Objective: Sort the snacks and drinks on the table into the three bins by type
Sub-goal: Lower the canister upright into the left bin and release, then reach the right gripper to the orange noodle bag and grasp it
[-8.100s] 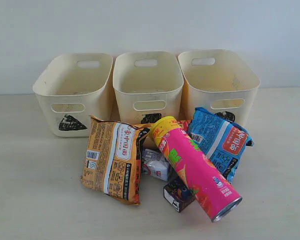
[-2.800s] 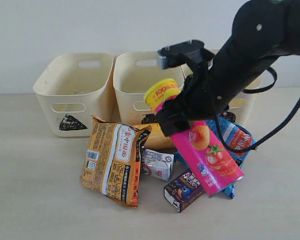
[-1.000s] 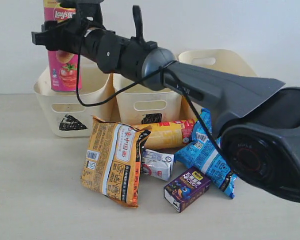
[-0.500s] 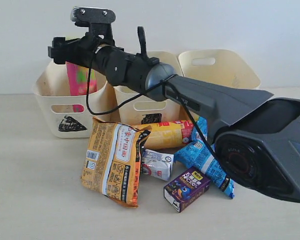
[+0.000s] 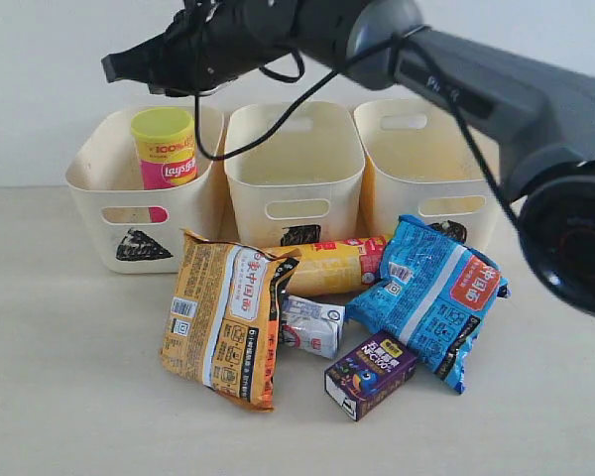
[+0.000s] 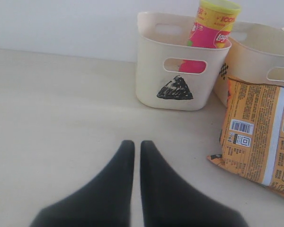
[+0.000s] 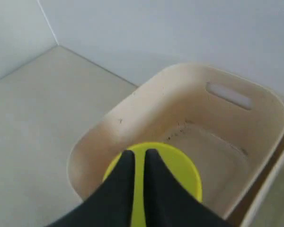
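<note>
1. Pink tube (image 5: 165, 149) stands upright in the triangle bin (image 5: 94, 183), straight below your right gripper (image 5: 112, 67). Its yellow lid (image 7: 180, 175) sits under the fingertips, and I judge it clear of them.
2. Your right gripper's fingers are pressed together with only a slit between them, pinching nothing. Your left gripper (image 6: 133, 144) is pressed together too and empty. It is well above the table (image 6: 47, 94), with the triangle bin ahead of it.
3. That tube looks sorted. The next of its kind is the yellow-orange tube (image 5: 322, 266), which lies on its side, down from your right gripper and back toward that arm's base, just before the middle bin (image 5: 293, 178).
4. Its long axis runs along the front of the bins, so you will likely need to close across its girth, not its length.
5. The orange bag (image 5: 223, 317) stands between your left gripper and that tube, so the right arm seems better placed.
6. Mind the blue bag (image 5: 436, 293) and the white carton (image 5: 312, 325) crowding it.
</note>
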Robot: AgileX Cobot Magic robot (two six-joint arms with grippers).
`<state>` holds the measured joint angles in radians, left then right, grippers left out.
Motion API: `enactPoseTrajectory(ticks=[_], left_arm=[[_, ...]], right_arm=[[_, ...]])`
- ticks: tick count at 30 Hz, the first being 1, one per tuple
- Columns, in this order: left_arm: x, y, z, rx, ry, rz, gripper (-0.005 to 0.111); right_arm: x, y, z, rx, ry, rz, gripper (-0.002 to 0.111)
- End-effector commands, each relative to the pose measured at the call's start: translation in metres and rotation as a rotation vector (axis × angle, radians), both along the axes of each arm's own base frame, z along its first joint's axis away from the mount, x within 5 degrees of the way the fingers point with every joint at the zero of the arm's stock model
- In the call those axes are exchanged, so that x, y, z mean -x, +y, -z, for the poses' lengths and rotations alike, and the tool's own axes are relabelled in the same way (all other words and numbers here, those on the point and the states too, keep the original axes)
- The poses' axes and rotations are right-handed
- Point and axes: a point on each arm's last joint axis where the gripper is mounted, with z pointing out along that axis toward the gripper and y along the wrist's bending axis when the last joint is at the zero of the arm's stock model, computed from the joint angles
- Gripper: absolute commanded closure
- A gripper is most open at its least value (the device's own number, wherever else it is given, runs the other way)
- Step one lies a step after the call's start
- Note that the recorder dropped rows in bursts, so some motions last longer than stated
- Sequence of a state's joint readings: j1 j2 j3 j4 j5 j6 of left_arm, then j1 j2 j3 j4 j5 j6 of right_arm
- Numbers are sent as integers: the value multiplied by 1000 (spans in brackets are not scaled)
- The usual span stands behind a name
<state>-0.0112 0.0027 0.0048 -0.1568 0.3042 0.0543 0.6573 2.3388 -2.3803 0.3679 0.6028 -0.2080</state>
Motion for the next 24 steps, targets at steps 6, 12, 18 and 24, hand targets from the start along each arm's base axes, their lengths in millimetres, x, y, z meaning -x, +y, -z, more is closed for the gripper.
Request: enactPoseTrajectory(ticks=[6, 12, 18, 24], left_arm=[[0, 0, -3, 12, -22, -5, 103], [0, 0, -3, 12, -22, -5, 103], [0, 0, -3, 12, -22, -3, 103], [0, 0, -3, 12, -22, -3, 103]], right_arm=[[30, -51, -55, 169, 140, -82, 108], [58, -66, -74, 278, 215, -172, 108], [71, -73, -90, 255, 205, -187, 108], [94, -89, -69, 337, 291, -211, 108]])
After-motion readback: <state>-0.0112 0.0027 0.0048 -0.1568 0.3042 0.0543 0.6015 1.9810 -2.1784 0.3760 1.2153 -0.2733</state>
